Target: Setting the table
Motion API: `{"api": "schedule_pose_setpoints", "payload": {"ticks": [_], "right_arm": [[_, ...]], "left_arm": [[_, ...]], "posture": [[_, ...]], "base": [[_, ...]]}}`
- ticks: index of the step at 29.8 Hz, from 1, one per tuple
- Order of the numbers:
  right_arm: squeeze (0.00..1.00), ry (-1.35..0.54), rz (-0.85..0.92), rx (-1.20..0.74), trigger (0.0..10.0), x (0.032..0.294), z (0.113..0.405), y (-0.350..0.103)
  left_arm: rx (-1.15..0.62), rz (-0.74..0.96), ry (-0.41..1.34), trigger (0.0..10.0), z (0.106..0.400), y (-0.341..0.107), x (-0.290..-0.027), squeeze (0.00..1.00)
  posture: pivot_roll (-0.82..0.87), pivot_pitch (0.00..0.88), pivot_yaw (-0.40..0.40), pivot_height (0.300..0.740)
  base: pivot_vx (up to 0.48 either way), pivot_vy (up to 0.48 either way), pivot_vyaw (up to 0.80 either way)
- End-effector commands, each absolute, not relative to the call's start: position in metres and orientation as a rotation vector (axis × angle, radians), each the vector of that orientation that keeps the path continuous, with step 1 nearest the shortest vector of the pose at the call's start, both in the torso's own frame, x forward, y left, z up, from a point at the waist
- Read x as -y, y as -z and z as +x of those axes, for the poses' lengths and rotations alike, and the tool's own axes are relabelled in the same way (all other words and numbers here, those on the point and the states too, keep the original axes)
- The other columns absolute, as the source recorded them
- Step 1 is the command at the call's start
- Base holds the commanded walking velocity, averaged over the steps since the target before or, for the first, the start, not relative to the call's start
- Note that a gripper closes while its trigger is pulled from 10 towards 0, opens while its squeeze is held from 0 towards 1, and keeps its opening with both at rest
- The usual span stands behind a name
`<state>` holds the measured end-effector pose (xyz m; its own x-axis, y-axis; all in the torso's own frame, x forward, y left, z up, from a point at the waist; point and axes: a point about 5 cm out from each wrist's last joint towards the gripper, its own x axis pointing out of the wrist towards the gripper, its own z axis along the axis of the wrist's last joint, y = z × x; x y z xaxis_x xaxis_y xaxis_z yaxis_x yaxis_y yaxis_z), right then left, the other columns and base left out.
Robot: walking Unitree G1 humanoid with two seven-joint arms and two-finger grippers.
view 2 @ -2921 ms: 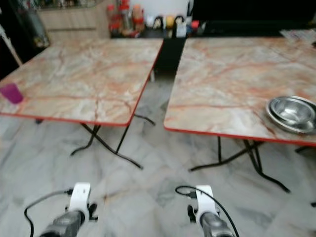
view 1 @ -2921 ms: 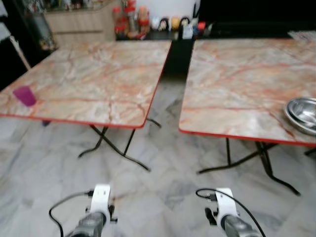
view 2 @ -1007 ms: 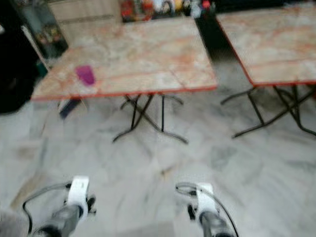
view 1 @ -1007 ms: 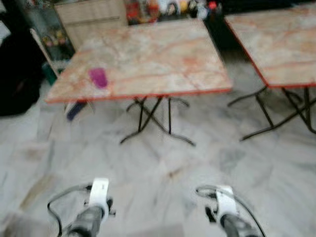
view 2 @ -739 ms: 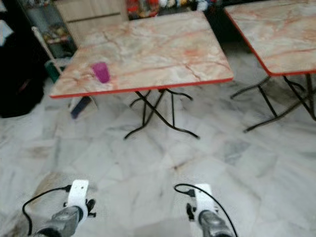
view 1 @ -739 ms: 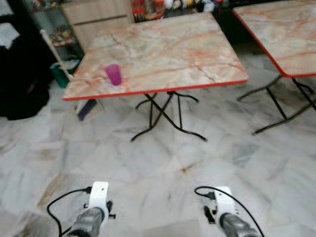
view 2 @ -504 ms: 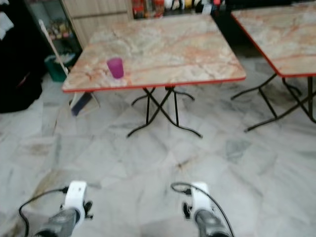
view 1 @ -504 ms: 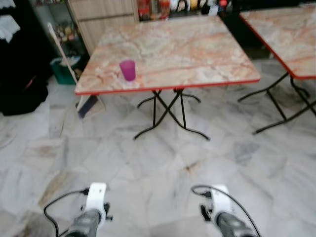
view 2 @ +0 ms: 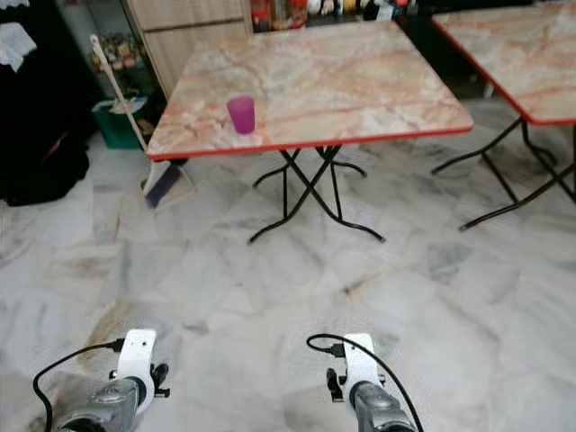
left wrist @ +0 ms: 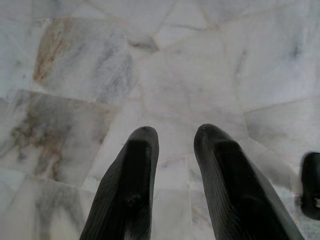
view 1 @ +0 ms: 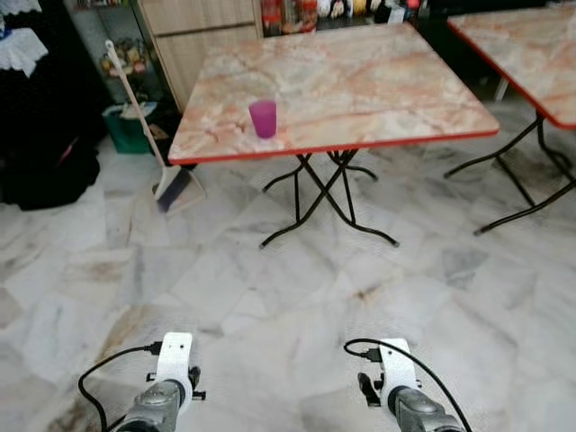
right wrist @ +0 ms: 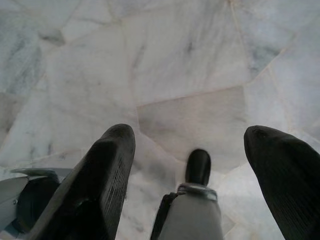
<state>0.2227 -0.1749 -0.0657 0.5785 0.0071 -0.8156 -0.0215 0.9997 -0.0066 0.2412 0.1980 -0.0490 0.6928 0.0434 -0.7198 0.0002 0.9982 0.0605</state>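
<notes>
A purple cup (view 1: 263, 118) stands upright near the front left edge of a marble-top folding table (view 1: 378, 81) a few steps ahead of me. Both arms hang low over the floor, with the left wrist (view 1: 173, 364) and the right wrist (view 1: 393, 367) at the bottom of the eye views. My left gripper (left wrist: 176, 134) points at the floor tiles, with a narrow gap between its fingers and nothing in it. My right gripper (right wrist: 190, 134) is wide open over the floor and empty, with my own foot (right wrist: 198, 167) below it.
A second marble table (view 1: 531, 45) stands to the right, separated by a gap. A broom (view 1: 148, 144) leans by the cup table's left side, near a green bin (view 1: 133, 128) and a wooden cabinet (view 1: 211, 36). Marble floor (view 1: 270, 297) lies between me and the tables.
The camera has swung left and pulled back, so the cup table now sits in the middle. The steel bowls on the right table have left the view. Both arms hang as before.
</notes>
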Motion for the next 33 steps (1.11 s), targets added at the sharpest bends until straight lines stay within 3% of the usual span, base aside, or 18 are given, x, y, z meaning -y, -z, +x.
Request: {"api": "schedule_pose_setpoints", "payload": {"ticks": [1, 33], "right_arm": [[0.0, -0.014, -0.009, -0.939, 10.0, 0.1744, 0.2243, 0.0647], [0.0, -0.083, -0.096, -0.947, 10.0, 0.1766, 0.2232, 0.0649]], "left_arm": [[-0.808, 0.067, -0.027, 10.0, 0.2407, 0.0489, -0.2005, 0.0], [-0.813, 0.061, -0.029, 10.0, 0.2376, 0.0514, -0.1981, 0.0]], "posture": [[-0.08, 0.047, 0.107, 0.74], [-0.07, 0.0, 0.093, 0.74]], "base": [[0.311, 0.0, 0.0], [0.339, 0.0, 0.0]]}}
